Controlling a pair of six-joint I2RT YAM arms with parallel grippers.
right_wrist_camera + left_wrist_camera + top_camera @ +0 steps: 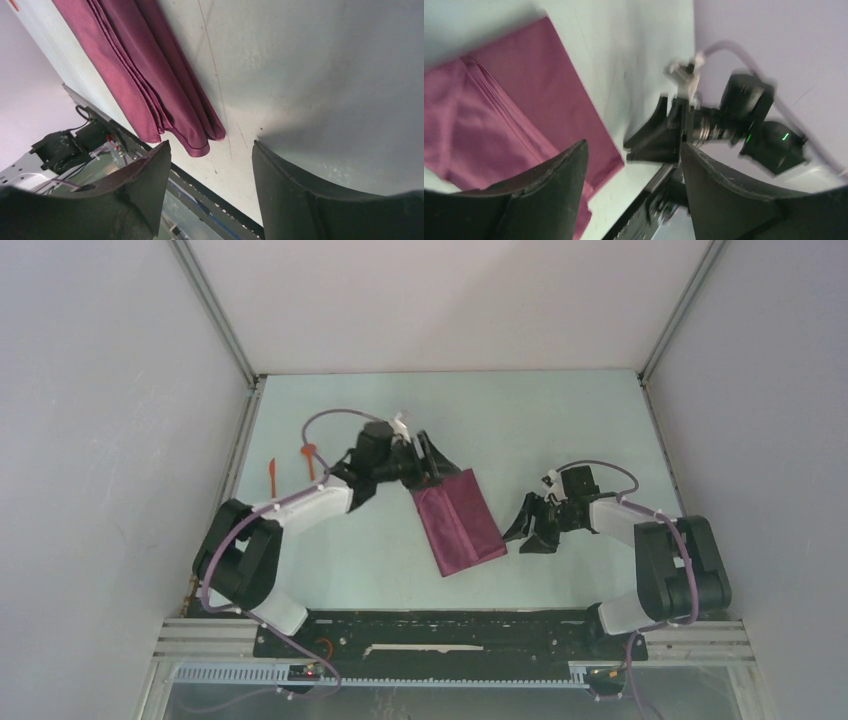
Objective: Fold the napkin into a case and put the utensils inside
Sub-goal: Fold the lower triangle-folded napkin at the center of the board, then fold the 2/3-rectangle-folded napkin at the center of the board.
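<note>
Top external: one napkin, two utensils, left fingers apart, right fingers apart.

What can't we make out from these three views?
- utensils: top view, too small to tell the spoon from the other piece.
- napkin, far end: top view, covered by the left gripper; cannot tell whether they touch.
- Left wrist view: blur smears the folds, and its own fingers hide the cloth's near edge.
- Right wrist view: the frame's top edge cuts off the napkin; cannot tell whether a pocket opens.
</note>
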